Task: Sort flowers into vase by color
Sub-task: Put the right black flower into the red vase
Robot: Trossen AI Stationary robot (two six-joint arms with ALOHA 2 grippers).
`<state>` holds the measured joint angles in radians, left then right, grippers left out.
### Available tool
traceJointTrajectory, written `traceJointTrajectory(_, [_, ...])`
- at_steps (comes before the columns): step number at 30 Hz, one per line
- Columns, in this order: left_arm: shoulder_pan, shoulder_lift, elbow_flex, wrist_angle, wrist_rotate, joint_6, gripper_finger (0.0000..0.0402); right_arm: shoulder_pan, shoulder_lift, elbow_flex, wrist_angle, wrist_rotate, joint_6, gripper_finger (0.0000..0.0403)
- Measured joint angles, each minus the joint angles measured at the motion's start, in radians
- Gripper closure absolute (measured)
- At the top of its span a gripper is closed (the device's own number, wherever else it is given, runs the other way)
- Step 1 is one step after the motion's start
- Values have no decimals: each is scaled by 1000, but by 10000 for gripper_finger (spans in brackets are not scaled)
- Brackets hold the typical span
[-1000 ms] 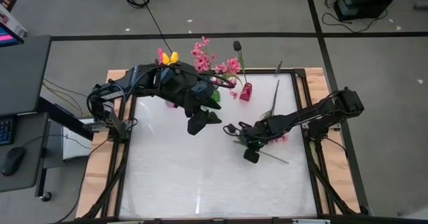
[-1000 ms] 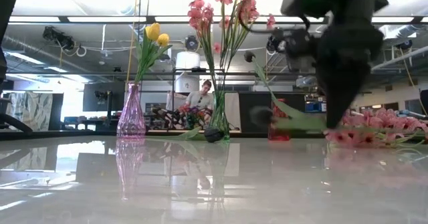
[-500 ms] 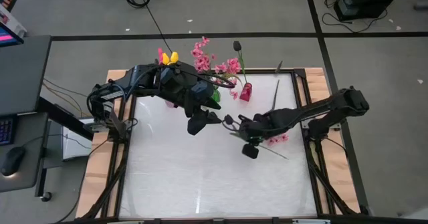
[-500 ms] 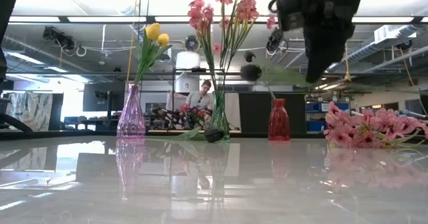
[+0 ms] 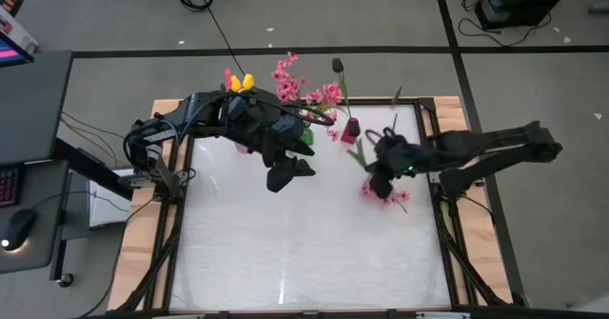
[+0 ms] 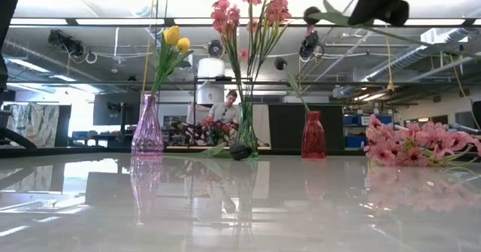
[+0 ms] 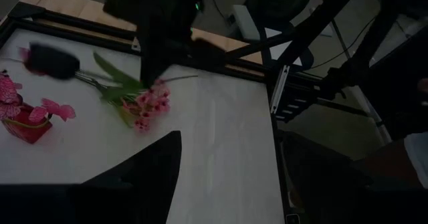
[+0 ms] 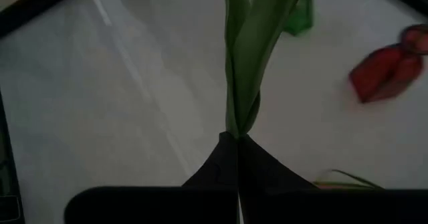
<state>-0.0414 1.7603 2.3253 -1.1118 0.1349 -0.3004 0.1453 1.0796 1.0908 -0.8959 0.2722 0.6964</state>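
Observation:
My right gripper (image 5: 374, 167) is shut on a dark tulip (image 6: 312, 14) with green leaves and holds it high over the table's far right, its head near the red vase (image 5: 349, 133). That vase holds another dark tulip (image 6: 280, 62). A spray of pink blossoms (image 5: 385, 193) lies flat on the table below my right gripper. Yellow tulips (image 6: 174, 37) stand in a purple vase (image 6: 148, 128), and pink sprays (image 6: 259, 7) stand in a green vase (image 6: 245, 135). My left gripper (image 5: 290, 173) hangs open above the table's middle, touching nothing. My right gripper pinches the dark tulip's green stem and leaves (image 8: 237, 120) between its two shut fingers (image 8: 221, 158). The fingers slant down from the table's right side. The flower runs on ahead of the fingers, about level, lifted clear of the table.
The three vases stand in a row along the far edge. A black frame (image 5: 440, 167) and wooden boards border the white table top. Open white surface (image 5: 285, 252) fills the near half. A person sits far off in the room (image 6: 229, 109).
My right gripper has risen from the table and gone toward the far right, tipping up toward level. It has stayed shut on the dark tulip, which has come off the table and swung its head toward the red vase. The pink spray stays on the table.

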Motion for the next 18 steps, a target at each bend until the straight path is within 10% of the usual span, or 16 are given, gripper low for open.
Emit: traceJointTrajectory(18, [0, 0, 0, 0, 0, 0, 134, -107, -117, 0, 106, 294, -209, 399])
